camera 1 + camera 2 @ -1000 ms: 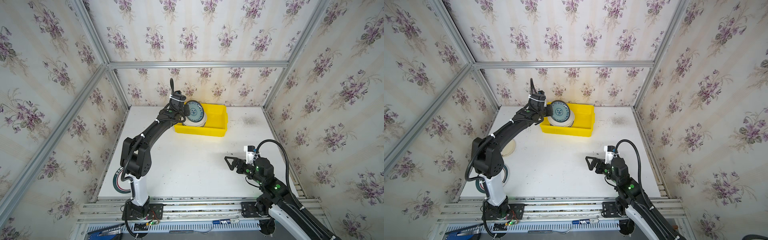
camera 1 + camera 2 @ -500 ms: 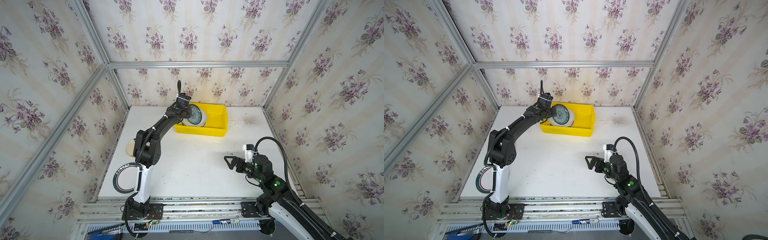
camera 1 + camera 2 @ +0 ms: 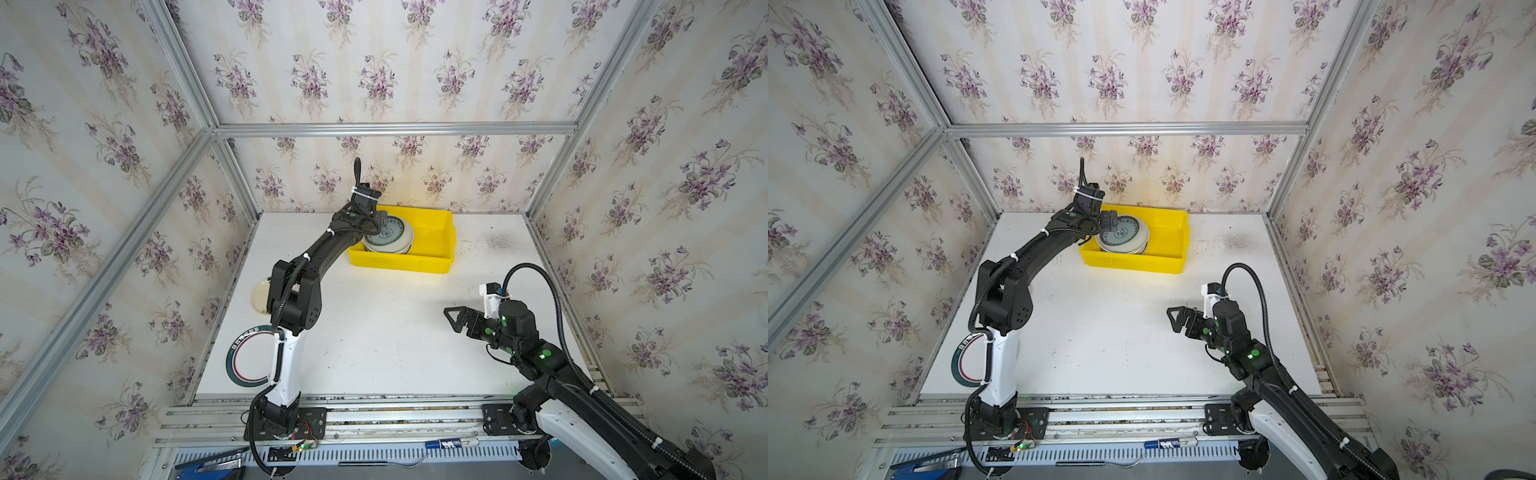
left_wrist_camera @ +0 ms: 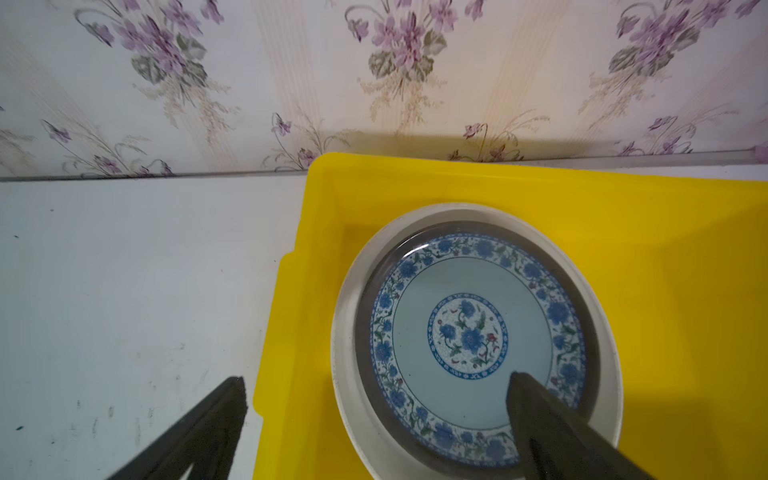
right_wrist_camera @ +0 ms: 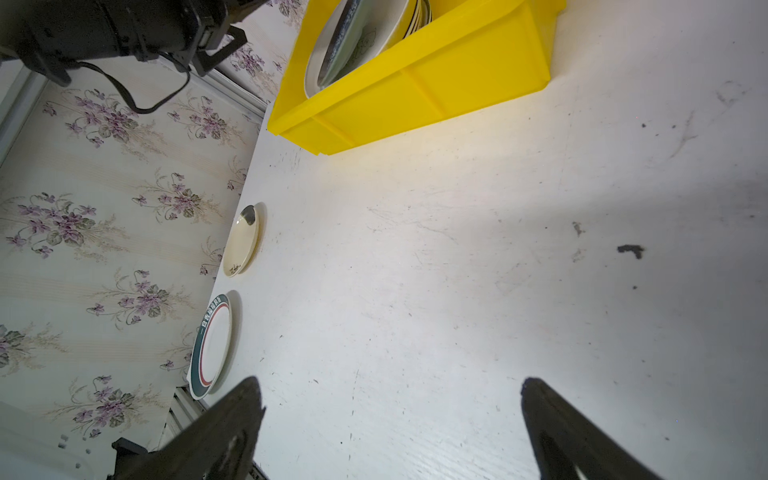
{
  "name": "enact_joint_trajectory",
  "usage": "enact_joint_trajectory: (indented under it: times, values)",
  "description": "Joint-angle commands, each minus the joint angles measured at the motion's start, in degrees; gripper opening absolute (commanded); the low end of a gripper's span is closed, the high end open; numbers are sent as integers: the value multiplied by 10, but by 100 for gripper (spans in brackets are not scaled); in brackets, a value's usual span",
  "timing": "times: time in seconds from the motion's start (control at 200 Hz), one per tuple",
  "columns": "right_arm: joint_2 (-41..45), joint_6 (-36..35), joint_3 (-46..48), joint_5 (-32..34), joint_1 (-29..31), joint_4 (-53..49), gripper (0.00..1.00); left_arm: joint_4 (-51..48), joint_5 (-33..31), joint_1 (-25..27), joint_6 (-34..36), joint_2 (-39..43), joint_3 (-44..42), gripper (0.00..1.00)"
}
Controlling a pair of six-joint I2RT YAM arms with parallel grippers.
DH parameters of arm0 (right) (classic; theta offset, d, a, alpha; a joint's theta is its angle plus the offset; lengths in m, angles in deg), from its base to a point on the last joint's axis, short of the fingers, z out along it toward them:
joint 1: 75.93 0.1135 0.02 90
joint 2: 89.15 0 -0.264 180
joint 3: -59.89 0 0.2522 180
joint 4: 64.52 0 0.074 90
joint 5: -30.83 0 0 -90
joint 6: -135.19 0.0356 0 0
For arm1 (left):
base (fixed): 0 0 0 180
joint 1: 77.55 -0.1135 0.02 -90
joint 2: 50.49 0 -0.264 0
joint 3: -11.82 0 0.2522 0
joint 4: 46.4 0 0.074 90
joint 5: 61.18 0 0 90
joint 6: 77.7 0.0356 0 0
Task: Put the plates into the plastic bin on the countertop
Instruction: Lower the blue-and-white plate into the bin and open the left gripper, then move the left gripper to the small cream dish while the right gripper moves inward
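Left gripper [image 4: 376, 382]: jaws spread wide and holding nothing. One finger hangs over the plates in the bin, the other outside the bin wall above the countertop.
Right gripper [image 5: 390, 386]: jaws wide apart and empty, low over the bare middle of the flat white countertop [image 3: 395, 332], well apart from the bin.
Bright yellow rectangular plastic bin [image 4: 665, 291]: at the far edge of the countertop, against the wallpapered back wall.
Pale blue round plate with blue floral border [image 4: 469, 332]: lies face up inside a wider white plate [image 4: 345, 332], on top of the stack at one end of the bin.
Plates not yet binned: a small cream plate [image 5: 241, 241] and a white plate with a dark green rim [image 5: 210, 345], both flat on the countertop along its left edge.
Risk on withdrawal: the open jaws straddle the bin wall, so a sideways pull could hook the wall and drag the bin, or the inner finger could clip the floral plate's rim.
Risk ahead: the remaining plates lie flat close to the side wall, so a shallow approach may shove them instead of gripping.
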State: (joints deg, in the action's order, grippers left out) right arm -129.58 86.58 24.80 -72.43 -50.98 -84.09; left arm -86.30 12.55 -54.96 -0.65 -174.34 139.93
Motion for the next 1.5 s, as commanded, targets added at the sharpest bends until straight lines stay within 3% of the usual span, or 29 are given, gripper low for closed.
enact_joint_trajectory:
  times: [0.0, 0.16, 0.335, 0.605, 1.015, 1.124, 1.244, 1.494]
  values:
    - [0, -11, -6, 0, -1, 35, 99, 11, -25, 2, 22, 30, 1, 100]
    - [25, -2, -9, 44, -2, 17, 99, 12, -59, 2, 10, 92, -35, 100]
    - [50, -15, -2, 36, -5, 34, 99, 13, -112, -7, -6, 185, -126, 100]
    - [6, -38, -15, -13, -10, 55, 99, 13, -49, -90, -117, 349, -341, 100]
    - [-42, -51, -46, -97, -38, 57, 99, 12, 57, -241, -169, 502, -548, 100]
    - [-63, -41, -52, -90, -47, 51, 99, 17, 106, -282, -182, 527, -580, 100]
    - [-87, -48, -64, -105, -51, 50, 99, 22, 108, -308, -175, 552, -606, 100]
    - [-119, -41, -84, -121, -53, 56, 99, 28, 136, -377, -196, 500, -635, 100]
